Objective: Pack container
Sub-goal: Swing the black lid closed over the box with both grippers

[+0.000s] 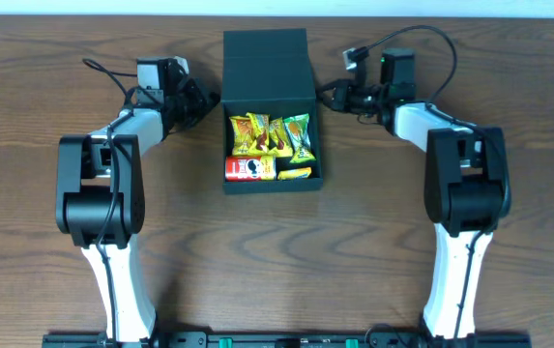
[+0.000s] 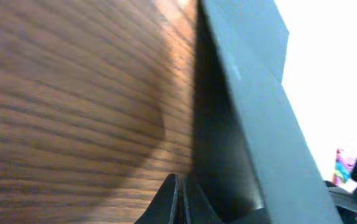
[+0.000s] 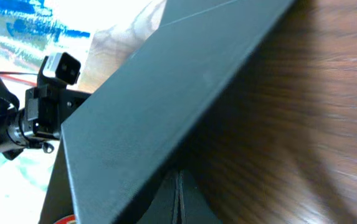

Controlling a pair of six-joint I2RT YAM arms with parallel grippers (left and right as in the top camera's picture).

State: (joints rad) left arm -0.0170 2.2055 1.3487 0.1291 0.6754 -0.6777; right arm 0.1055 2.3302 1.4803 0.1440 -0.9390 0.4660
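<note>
The dark teal-black container [image 1: 224, 145] stands at the table's middle back, its flap lid [image 1: 267, 63] raised behind the opening. Inside lie several snack packets: yellow and green ones [image 1: 269, 135] and a red one [image 1: 249, 169]. My left gripper [image 1: 209, 100] is shut, with its tip at the lid's left edge; in the left wrist view the joined fingers [image 2: 181, 183] sit beside the lid [image 2: 253, 93]. My right gripper [image 1: 327, 95] is shut at the lid's right edge; in the right wrist view its fingers [image 3: 178, 180] lie under the slanting lid [image 3: 166, 93].
The wooden table [image 1: 354, 242] carries both arm bases, the left one [image 1: 102, 193] and the right one [image 1: 465, 184]. Cables loop behind each wrist near the back edge [image 1: 422, 39]. The left arm's camera shows in the right wrist view [image 3: 60, 68].
</note>
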